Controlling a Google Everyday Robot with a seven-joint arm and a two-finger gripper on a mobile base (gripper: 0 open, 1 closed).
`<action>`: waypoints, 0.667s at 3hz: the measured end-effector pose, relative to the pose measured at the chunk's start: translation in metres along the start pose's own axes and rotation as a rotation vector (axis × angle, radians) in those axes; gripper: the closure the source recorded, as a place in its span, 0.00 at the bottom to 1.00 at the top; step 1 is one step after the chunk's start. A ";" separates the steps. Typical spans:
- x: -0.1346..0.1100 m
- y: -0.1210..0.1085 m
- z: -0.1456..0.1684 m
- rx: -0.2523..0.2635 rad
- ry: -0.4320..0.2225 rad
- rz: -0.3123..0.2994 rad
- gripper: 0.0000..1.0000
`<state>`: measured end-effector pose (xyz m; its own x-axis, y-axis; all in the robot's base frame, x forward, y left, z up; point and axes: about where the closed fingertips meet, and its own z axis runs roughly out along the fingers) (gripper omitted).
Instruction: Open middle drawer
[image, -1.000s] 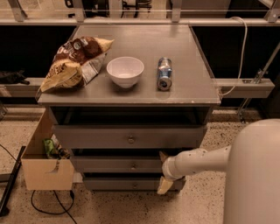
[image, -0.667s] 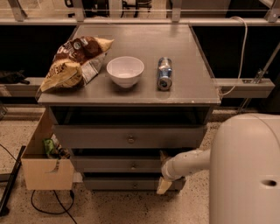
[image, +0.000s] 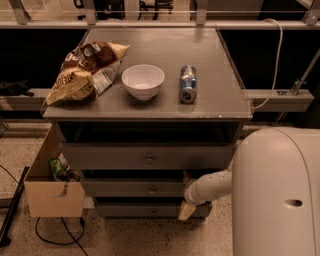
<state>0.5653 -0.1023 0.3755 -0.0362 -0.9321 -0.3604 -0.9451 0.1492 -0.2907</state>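
Leftward across the view, the robot's white body (image: 277, 195) now fills more of the right side than it did a second ago, and less of the arm (image: 210, 186) shows. The grey cabinet (image: 160, 45) stands in front of it. The middle drawer (image: 120, 188) is shut, its long axis running left to right between the taller front above and the smaller one below. The gripper (image: 186, 210) hangs low at the cabinet's right, beside the bottom front; it is wide open; whether it is starting to close, I cannot tell. The drawer's knob (image: 152, 189) lies up and to the left of the gripper.
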 end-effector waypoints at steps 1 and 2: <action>0.000 0.000 0.000 0.000 0.000 0.000 0.18; 0.000 0.000 0.000 0.000 0.000 0.000 0.50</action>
<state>0.5653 -0.1023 0.3755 -0.0362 -0.9321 -0.3604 -0.9451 0.1491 -0.2907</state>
